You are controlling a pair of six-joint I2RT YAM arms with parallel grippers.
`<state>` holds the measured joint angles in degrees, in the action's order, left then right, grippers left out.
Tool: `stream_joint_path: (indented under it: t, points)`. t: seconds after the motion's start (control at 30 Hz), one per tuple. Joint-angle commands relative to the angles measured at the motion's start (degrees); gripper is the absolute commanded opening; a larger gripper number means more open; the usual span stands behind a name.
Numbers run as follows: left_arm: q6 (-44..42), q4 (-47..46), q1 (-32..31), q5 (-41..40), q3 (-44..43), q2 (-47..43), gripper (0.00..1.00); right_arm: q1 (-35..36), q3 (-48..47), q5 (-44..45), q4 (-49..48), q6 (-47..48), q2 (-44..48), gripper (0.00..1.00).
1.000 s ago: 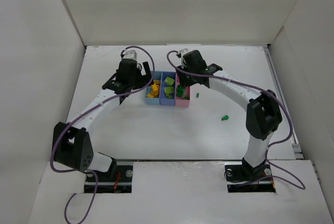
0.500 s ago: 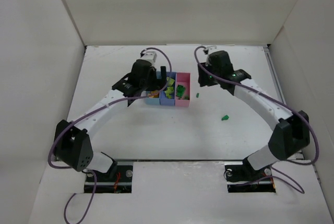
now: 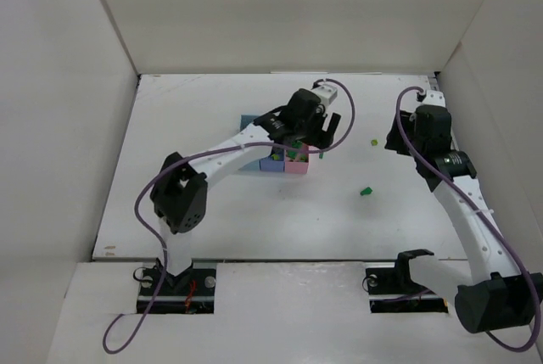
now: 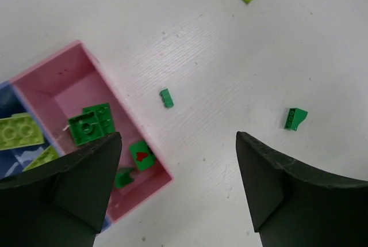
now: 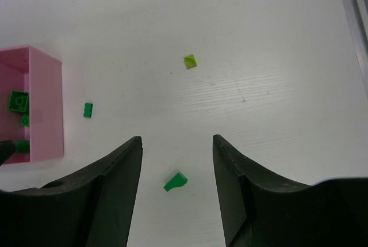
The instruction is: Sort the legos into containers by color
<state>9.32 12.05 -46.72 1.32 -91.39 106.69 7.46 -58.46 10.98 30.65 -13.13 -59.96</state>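
The containers are a joined tray of light blue (image 3: 246,121), periwinkle (image 3: 273,163) and pink (image 3: 298,165) bins. Dark green legos (image 4: 91,123) lie in the pink bin (image 4: 54,83) and lime ones (image 4: 20,132) in the periwinkle bin. On the table lie a small dark green brick (image 4: 167,98), a dark green sloped brick (image 5: 175,181) and a lime piece (image 5: 190,61). My left gripper (image 4: 178,137) hangs open and empty over the pink bin's right edge. My right gripper (image 5: 176,140) is open and empty, above the table, with the sloped brick showing between its fingers.
White walls enclose the table on three sides. A metal rail (image 5: 356,11) runs along the right edge. The left arm (image 3: 221,148) stretches across the tray and hides most of it from above. The sloped brick (image 3: 366,191) and lime piece (image 3: 373,140) lie between the tray and the right arm.
The left arm has swung right, from the light blue bin to the pink one, its jaws narrowing slightly. The right arm has drawn back from the pink bin to the right.
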Motion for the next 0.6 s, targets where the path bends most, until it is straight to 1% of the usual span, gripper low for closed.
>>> stream_joint_path:
  t: [0.0, 0.03, 0.07, 0.13, 0.17, 0.23, 0.3, 0.37, 0.57]
  points:
    - [-1.07, 3.40, -1.44, -0.35, -7.99, 4.82, 0.74, -1.48, 1.06, -0.70, 1.51, -0.76, 1.69, 0.58]
    - [0.07, 4.63, -1.44, -1.14, -10.01, 8.58, 0.63, -1.49, 1.59, -0.70, 1.51, -0.76, 2.22, 0.58]
    - [0.69, 7.43, -1.44, -1.93, -14.03, 10.27, 0.63, -2.01, 1.59, -1.22, 2.12, -0.76, 2.22, 0.58]
    - [1.31, 8.42, -1.44, -3.42, -16.44, 12.65, 0.59, -2.01, 2.20, -1.23, 2.13, -0.76, 2.84, 0.58]
    - [2.10, 8.42, -1.44, -3.43, -16.45, 13.97, 0.58, -2.01, 2.21, -1.23, 2.65, -0.76, 2.84, 0.58]
    - [2.10, 7.82, -1.44, -3.43, -16.45, 14.76, 0.52, -2.01, 2.82, -1.23, 2.66, -0.76, 3.36, 0.58]
    - [2.72, 8.33, -1.44, -3.43, -17.58, 15.74, 0.52, -2.01, 2.82, -1.23, 2.66, -0.76, 3.36, 0.58]
    - [3.51, 8.34, -1.44, -5.80, -17.59, 16.53, 0.47, -2.01, 3.34, -1.23, 2.66, -0.76, 3.36, 0.58]
    - [4.74, 8.26, -1.97, -7.04, -18.82, 20.57, 0.42, -2.01, 3.35, -1.23, 2.66, -0.76, 3.36, 0.56]
